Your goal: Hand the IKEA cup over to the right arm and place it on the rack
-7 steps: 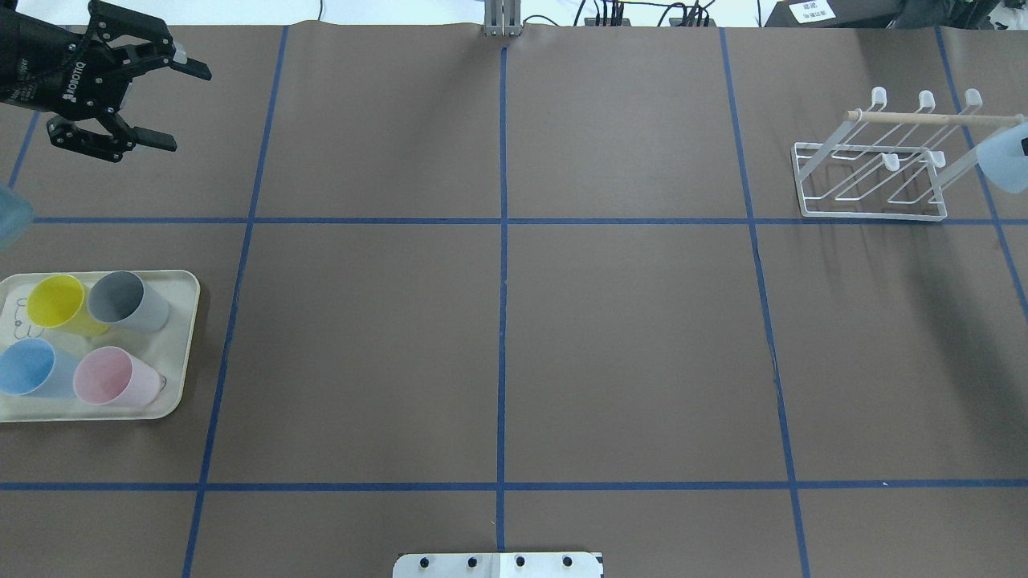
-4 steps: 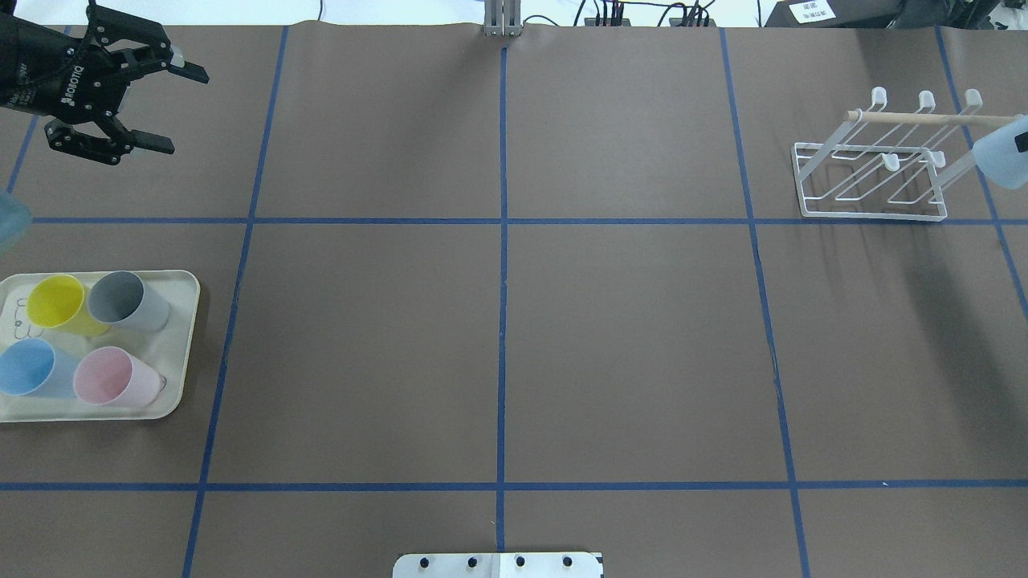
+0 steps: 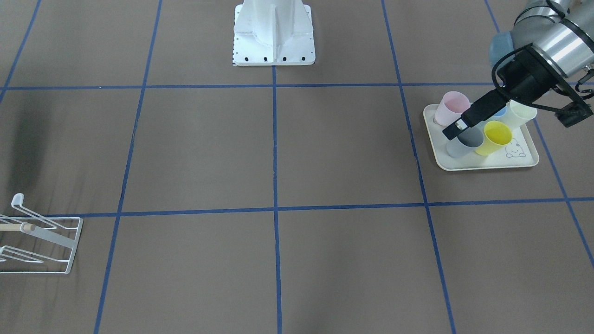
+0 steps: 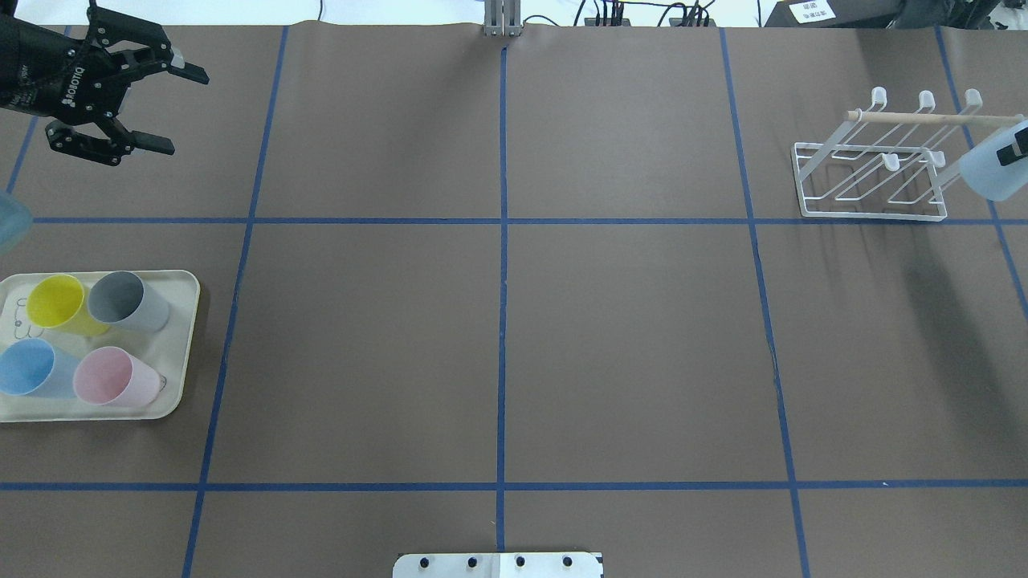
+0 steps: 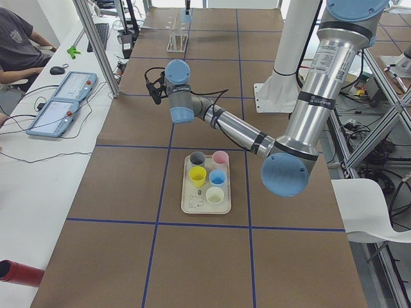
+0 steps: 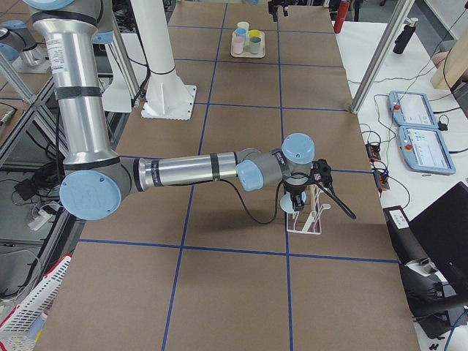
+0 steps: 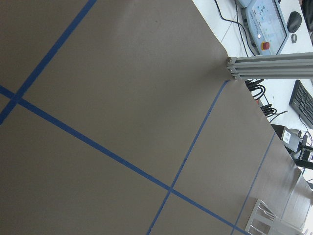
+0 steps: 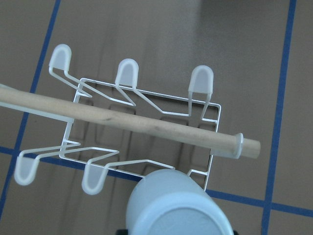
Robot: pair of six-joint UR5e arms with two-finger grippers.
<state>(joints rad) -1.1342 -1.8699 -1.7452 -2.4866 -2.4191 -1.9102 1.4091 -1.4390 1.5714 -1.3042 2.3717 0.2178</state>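
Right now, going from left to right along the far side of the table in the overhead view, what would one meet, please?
left gripper → aluminium post → rack → pale-blue cup

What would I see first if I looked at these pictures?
Probably the bright cups on the tray at the table's left edge: yellow, grey, blue, pink. Next, the pale blue cup held right by the white rack on the far right, and the open left claw at the far left.
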